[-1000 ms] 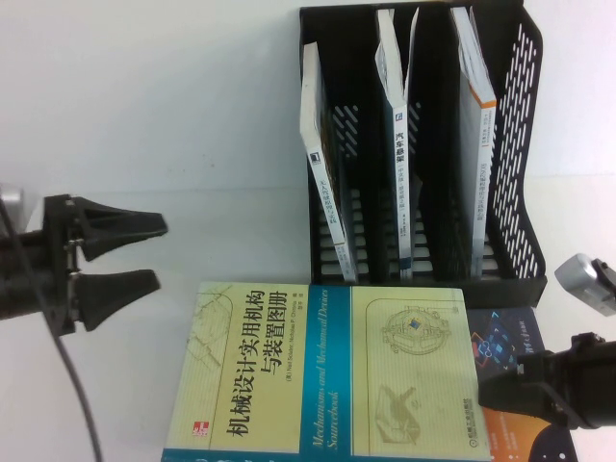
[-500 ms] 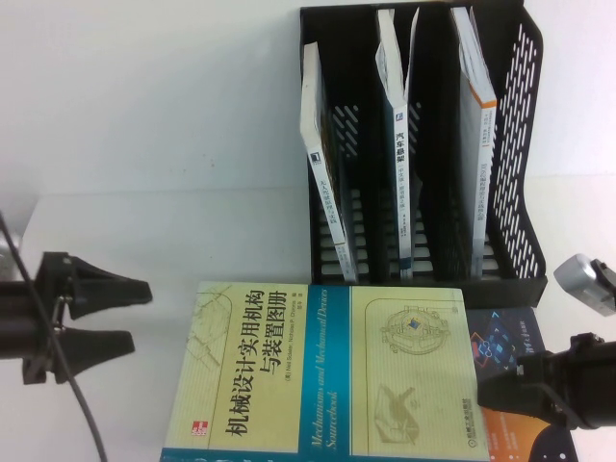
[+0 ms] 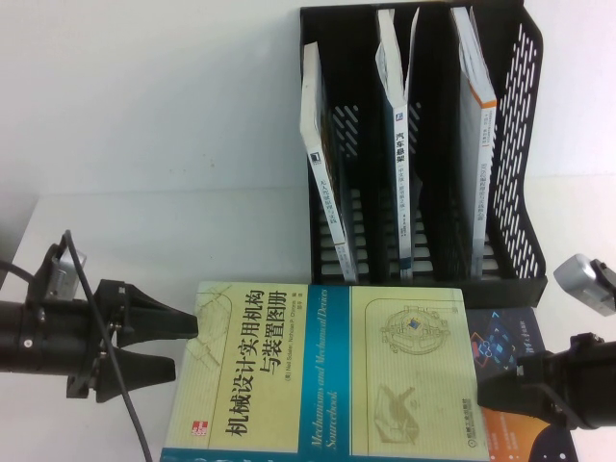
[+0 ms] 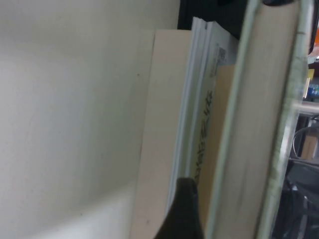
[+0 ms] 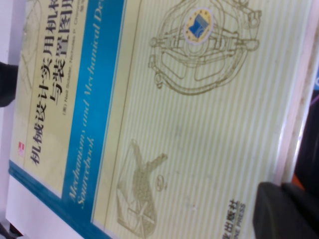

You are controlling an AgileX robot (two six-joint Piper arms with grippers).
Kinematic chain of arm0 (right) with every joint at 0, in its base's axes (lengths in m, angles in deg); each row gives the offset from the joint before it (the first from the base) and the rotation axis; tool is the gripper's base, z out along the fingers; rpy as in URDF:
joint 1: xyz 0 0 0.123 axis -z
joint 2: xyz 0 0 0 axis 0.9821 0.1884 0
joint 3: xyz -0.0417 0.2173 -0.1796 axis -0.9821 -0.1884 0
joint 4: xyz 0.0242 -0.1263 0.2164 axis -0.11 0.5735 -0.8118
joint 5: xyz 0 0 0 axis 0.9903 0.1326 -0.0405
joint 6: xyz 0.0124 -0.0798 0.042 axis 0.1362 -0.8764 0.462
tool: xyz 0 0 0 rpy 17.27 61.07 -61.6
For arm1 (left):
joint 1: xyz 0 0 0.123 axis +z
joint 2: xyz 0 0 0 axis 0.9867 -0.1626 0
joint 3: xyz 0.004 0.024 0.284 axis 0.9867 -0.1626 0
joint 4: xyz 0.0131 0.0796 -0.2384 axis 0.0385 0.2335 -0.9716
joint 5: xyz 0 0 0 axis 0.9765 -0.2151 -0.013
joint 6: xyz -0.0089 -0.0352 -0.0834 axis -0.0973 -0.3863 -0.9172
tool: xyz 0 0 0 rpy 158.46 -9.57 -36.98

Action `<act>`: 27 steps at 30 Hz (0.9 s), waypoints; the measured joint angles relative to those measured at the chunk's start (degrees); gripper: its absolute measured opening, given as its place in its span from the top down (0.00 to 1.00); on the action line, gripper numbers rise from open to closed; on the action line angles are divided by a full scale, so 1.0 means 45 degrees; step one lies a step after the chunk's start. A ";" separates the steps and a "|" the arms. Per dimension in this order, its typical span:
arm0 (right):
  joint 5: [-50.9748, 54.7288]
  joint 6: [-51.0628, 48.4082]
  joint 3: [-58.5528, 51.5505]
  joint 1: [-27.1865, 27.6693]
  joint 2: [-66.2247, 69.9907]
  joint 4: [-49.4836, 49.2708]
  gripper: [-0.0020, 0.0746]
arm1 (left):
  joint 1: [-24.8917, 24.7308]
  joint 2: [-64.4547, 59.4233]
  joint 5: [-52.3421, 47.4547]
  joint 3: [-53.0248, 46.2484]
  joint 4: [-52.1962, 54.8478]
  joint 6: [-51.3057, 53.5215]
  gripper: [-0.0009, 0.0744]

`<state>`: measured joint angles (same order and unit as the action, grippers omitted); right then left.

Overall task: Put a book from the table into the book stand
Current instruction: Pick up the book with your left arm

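Observation:
The book (image 3: 327,375), pale yellow with a cyan band and black Chinese title, lies flat on other books at the front, just before the black book stand (image 3: 520,192). My left gripper (image 3: 185,345) is open at the book's left edge, its jaws astride that edge. In the left wrist view the book's page block (image 4: 249,124) stands beside one dark finger (image 4: 184,209). My right gripper (image 3: 486,395) looks shut, its tip against the book's right edge. In the right wrist view it (image 5: 281,199) rests on the cover (image 5: 189,114).
Each of the stand's three slots holds a thin white book (image 3: 322,183). A dark navy book with orange shapes (image 3: 510,337) lies under my right gripper, beside the pale-yellow book. Thin white pages (image 4: 192,99) show beneath the thick book in the left wrist view.
My left gripper has come down and to the right, from the open table to the book's left edge, with its jaws narrower. The right gripper and the book have not moved.

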<state>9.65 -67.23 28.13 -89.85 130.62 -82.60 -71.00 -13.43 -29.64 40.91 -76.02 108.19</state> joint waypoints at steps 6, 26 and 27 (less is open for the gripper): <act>0.0000 0.0000 0.0000 0.0000 0.0000 0.0000 0.98 | 0.0000 -0.0980 0.0044 0.0000 -0.0197 0.0052 0.23; 0.0181 0.0000 0.0000 0.0000 0.0186 -0.0137 0.98 | -0.1000 -0.1311 0.0133 0.0000 -0.0559 -0.0449 0.24; 0.0257 0.0000 0.0020 0.0000 0.0244 -0.0156 0.98 | -0.1222 -0.1311 0.0133 0.0000 -0.0584 -0.0449 0.24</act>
<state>10.81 -67.23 28.22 -89.85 131.72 -83.30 -76.50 -19.33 -29.04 40.91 -78.65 106.17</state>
